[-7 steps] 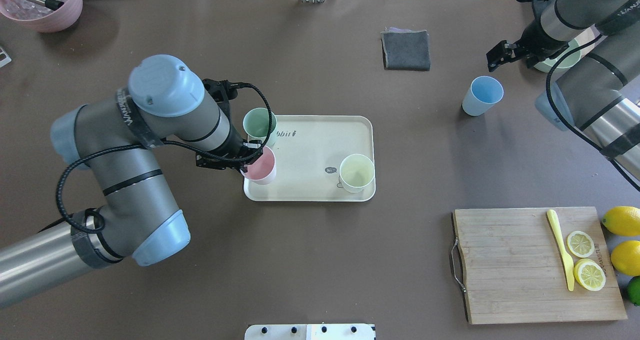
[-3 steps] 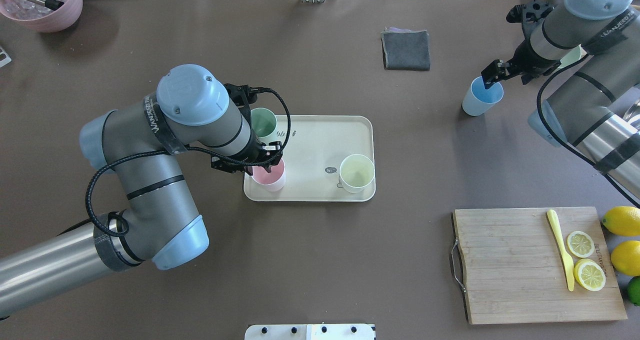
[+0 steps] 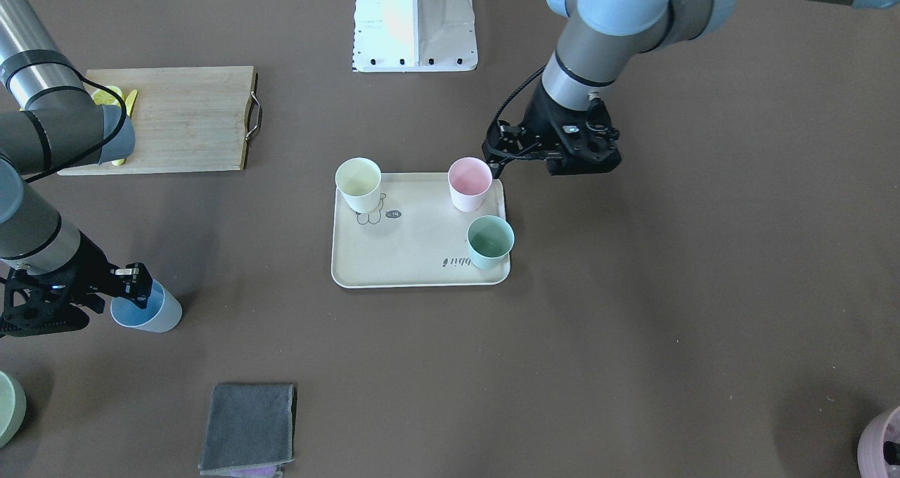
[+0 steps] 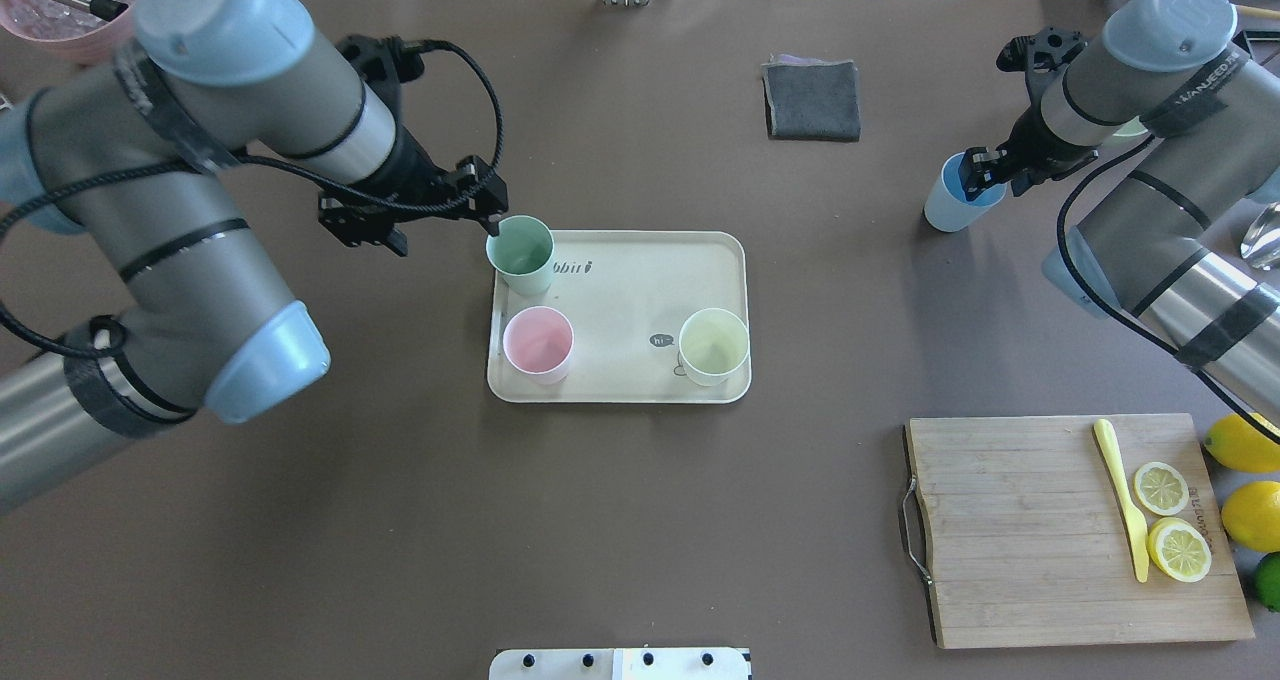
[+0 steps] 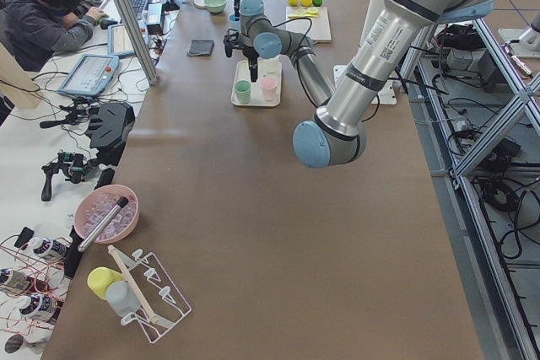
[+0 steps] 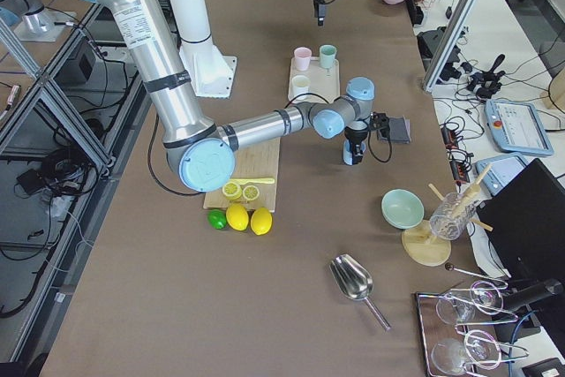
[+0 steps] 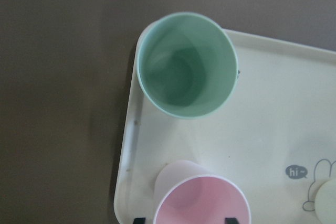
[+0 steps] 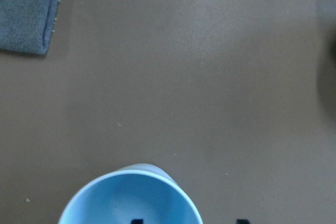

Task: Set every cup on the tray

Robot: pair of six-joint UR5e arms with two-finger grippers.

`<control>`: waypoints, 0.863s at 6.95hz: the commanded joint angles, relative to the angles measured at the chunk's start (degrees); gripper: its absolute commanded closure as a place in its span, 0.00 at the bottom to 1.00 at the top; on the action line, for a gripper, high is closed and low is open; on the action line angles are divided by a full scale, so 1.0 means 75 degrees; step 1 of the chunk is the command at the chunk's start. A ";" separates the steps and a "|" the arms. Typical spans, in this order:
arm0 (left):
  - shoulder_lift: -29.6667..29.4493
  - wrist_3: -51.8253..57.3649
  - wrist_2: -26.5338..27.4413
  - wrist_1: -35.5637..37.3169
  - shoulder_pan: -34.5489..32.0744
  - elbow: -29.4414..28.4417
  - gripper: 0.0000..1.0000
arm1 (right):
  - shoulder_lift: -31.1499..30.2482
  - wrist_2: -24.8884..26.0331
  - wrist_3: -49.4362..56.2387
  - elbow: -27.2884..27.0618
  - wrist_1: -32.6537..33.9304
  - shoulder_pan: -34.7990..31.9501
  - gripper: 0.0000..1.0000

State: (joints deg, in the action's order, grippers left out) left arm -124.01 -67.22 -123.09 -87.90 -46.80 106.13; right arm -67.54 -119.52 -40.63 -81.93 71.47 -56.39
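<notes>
My left gripper (image 4: 485, 200) hangs raised over the left end of the tray (image 4: 620, 300), jaws spread wide and holding nothing. My left wrist camera looks straight down. The pink cup (image 4: 538, 342) stands upright below me in the tray's near-left corner, framed between my two fingertips (image 7: 139, 220) at the bottom edge of that view. The green cup (image 4: 520, 250) stands upright in the far-left corner, near the pink one but apart from it. The yellow cup (image 4: 714, 345) stands upright in the near-right corner, beside the small cartoon drawing.

The blue cup (image 4: 945, 210) stands upright on the bare table, well to the right of the tray. My right gripper (image 4: 985, 172) is down at its rim, jaws open and straddling the cup's wall. In my right wrist camera one fingertip shows inside the cup's mouth and the other outside, over the table. Whether either one touches the wall, I cannot tell.

A folded gray cloth (image 4: 812, 100) lies on the far side of the table. A wooden cutting board (image 4: 1020, 530) lies near my right side, carrying a yellow knife (image 4: 1122, 500) and two lemon slices (image 4: 1170, 518).
</notes>
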 commanded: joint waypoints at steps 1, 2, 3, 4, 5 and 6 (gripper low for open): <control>0.0628 0.1540 -0.0369 0.0494 -0.0882 0.0392 0.01 | 0.0097 0.0080 -0.0499 -0.0033 -0.0107 0.0252 1.00; 0.0864 0.1835 -0.0357 0.0482 -0.0989 0.0381 0.01 | 0.0296 0.0069 -0.0651 -0.0161 -0.0142 0.0300 1.00; 0.1087 0.2302 -0.0369 0.0482 -0.1210 0.0369 0.01 | 0.0367 0.0069 -0.1569 -0.0603 -0.0131 0.0509 1.00; 0.1414 0.2887 -0.0380 0.0470 -0.1456 0.0334 0.01 | 0.0681 0.0115 -0.2623 -0.0874 -0.0049 0.0708 1.00; 0.1800 0.3775 -0.0380 0.0482 -0.1795 0.0230 0.01 | 0.0893 0.0417 -0.3155 -0.0982 -0.0025 0.1163 1.00; 0.2140 0.4596 -0.0380 0.0470 -0.2158 0.0089 0.01 | 0.1255 0.0699 -0.3625 -0.0936 -0.0025 0.1620 1.00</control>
State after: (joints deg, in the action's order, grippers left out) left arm -111.09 -40.00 -125.93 -84.33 -59.92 107.85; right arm -60.93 -116.58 -62.90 -88.64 71.17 -48.07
